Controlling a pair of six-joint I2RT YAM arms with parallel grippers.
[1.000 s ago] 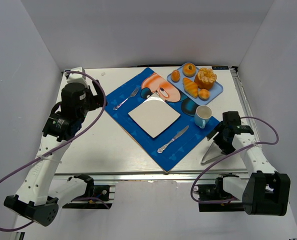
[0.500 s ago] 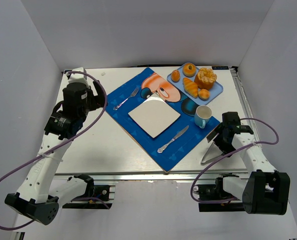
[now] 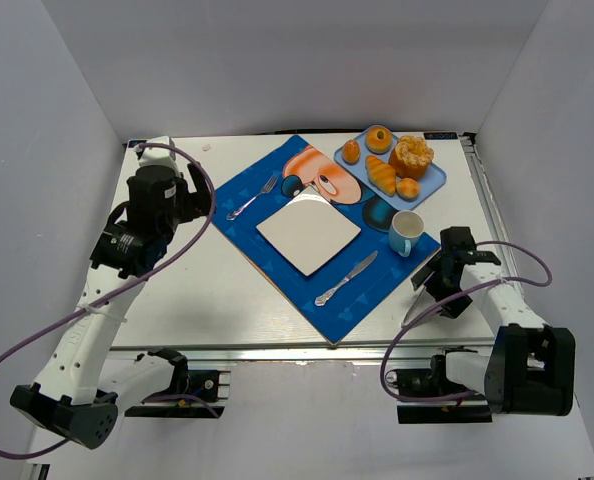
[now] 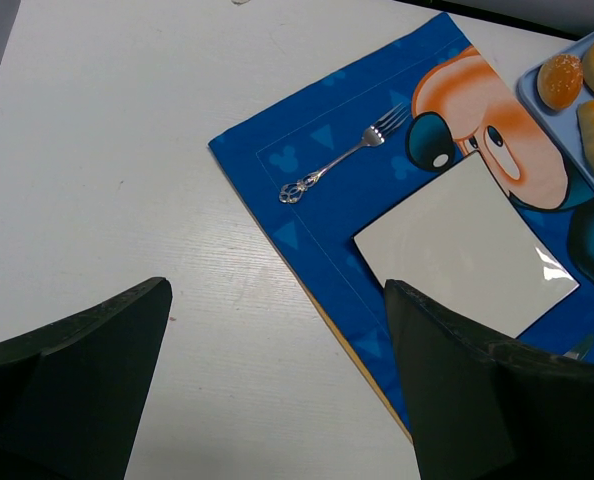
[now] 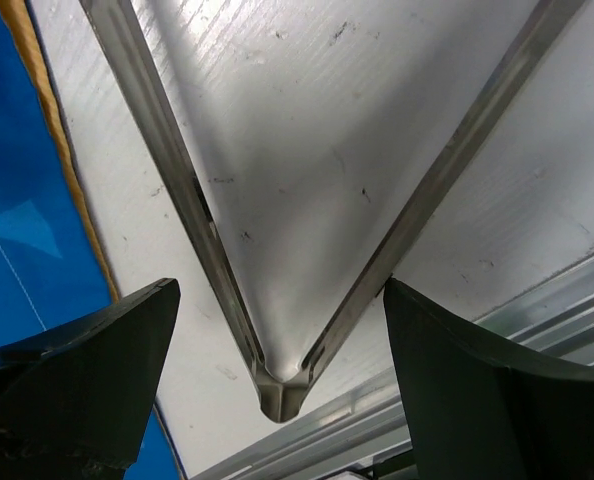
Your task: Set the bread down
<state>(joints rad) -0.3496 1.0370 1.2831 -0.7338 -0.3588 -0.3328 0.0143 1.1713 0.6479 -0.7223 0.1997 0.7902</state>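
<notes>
1. Your left claw (image 4: 277, 295) has its fingers spread wide with nothing between them. It hangs above the left part of the tabletop (image 3: 192, 295), and its camera looks down on the left corner of the blue placemat (image 3: 277, 195).
2. Your right claw (image 5: 280, 290) also has its fingers spread. It sits low over the metal tongs (image 5: 277, 385), one finger to each side of them near the hinge end. You cannot tell whether the fingers touch the tong arms, and nothing is pinched.
3. The tongs lie flat on the bare tabletop just beside the placemat's right edge, with their arms splayed in a V.
4. The bread (image 3: 379, 138) sits in the light blue tray (image 3: 439, 180) at the far right of the tabletop, toward the tray's far end. It is well apart from both claws.
5. In the tray, a small oval roll (image 3: 351, 151) lies just left of the bread and a tall ridged pastry (image 3: 412, 156) just right of it. The croissant (image 3: 381, 175) lies on the bread's near side, and a second small roll (image 3: 408, 188) lies to the right of that.
6. The tray's left end overlaps the placemat's far-right edge.
7. On the placemat:
   - The white square plate (image 3: 308, 232) is at the middle.
   - The fork (image 3: 252, 198) is to the plate's left.
   - The knife (image 3: 346, 277) is to its near right.
   - The mug (image 3: 406, 232) is at the right corner, near the tray.
</notes>
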